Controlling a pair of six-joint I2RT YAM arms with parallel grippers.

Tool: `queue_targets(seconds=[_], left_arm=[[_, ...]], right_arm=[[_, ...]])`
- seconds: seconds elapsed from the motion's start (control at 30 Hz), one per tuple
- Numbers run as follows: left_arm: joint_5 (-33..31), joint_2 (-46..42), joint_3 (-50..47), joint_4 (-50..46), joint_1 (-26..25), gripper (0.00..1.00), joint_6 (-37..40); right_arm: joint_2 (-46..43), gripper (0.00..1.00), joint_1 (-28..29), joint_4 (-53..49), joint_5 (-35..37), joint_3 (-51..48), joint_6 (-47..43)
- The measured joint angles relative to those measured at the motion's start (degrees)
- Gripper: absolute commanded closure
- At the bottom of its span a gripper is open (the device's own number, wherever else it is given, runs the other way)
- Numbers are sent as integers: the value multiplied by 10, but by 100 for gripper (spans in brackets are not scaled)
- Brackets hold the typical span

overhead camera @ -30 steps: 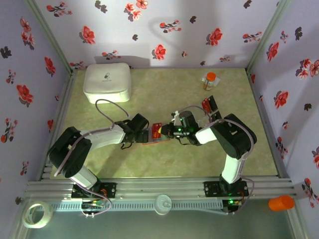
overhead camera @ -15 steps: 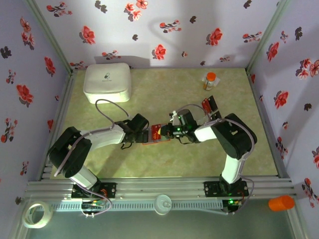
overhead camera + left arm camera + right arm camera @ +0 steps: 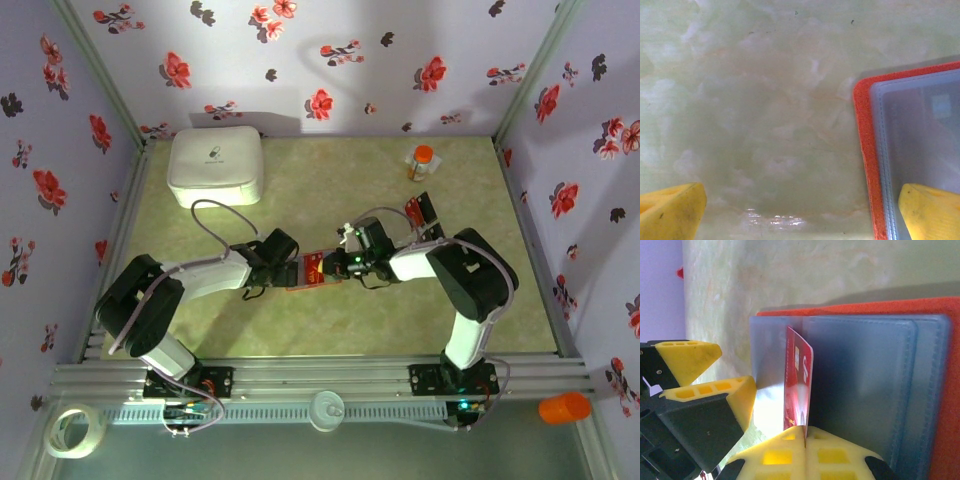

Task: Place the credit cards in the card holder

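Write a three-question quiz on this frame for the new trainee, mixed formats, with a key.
1. True or false: the right gripper is shut on a red card.
2. How does that card sit relative to the card holder? A: lying flat on the closed holder. B: held on edge at the open blue-grey pockets, mostly outside them. C: fully tucked into a pocket.
3. Fill in: the left gripper has its jaws ___.
Key: 1 true; 2 B; 3 open.
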Motion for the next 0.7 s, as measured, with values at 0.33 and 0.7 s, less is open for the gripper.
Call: queue_targets(seconds=[0.33, 0.7], left_arm=[[0, 0, 0, 0, 0, 0, -2], [0, 0, -1, 2, 0, 0, -2]], right_arm=[[-1, 100, 0, -28, 0, 11, -4], [12, 100, 0, -82, -2, 44, -19]])
